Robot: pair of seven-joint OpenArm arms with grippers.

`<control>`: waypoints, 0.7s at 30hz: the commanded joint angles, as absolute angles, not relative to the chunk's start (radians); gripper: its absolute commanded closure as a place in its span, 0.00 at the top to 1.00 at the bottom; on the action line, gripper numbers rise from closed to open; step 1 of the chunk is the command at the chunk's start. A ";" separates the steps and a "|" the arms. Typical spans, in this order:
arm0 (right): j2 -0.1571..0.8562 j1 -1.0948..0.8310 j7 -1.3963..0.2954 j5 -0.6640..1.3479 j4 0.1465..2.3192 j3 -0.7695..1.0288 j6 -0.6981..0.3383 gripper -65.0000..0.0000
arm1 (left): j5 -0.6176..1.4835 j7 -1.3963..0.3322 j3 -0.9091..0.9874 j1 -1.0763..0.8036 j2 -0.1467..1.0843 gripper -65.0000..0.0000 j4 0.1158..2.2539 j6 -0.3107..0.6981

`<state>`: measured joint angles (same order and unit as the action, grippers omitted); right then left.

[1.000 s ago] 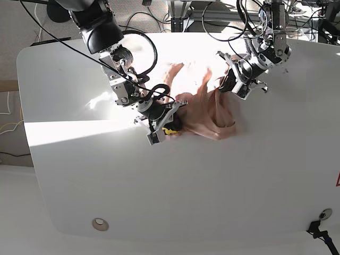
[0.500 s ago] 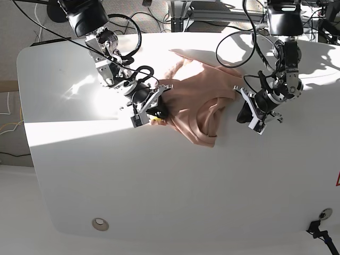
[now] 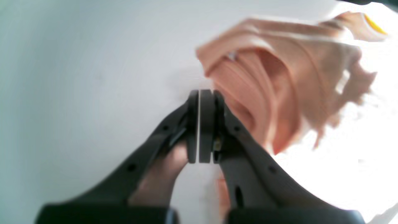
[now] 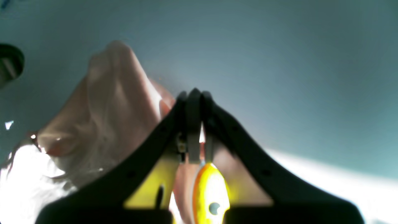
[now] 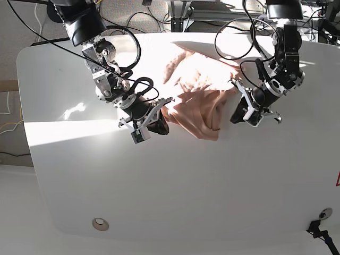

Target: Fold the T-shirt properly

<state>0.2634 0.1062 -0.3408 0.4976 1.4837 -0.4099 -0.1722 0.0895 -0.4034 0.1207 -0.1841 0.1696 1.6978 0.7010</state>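
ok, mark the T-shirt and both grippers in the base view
T-shirt [image 5: 197,103]: base view, creased middle of the cloth.
Left gripper [image 5: 237,114]: base view, its shut tips at the shirt's edge.
Right gripper [image 5: 159,126]: base view, its shut tips at the shirt's opposite edge.

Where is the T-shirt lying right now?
In the base view the T-shirt lies bunched on the table's far half, between the two grippers.

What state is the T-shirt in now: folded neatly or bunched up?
Bunched up. The T-shirt lies in wrinkled, uneven layers on the table, between the shut left gripper and right gripper.
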 commanded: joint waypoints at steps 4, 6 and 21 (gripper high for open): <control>0.265 0.150 -0.323 0.509 1.486 -0.407 -0.176 0.00 | 0.111 -0.378 0.114 -0.323 0.113 0.00 1.854 0.698; 0.239 0.150 -0.348 0.506 1.488 -0.407 -0.176 0.00 | 0.111 -0.378 0.087 -0.371 0.107 0.00 1.860 0.698; 0.199 0.070 -0.255 0.499 1.291 -0.409 -0.186 0.00 | 0.107 -0.378 -0.007 -0.197 0.111 0.00 1.492 0.698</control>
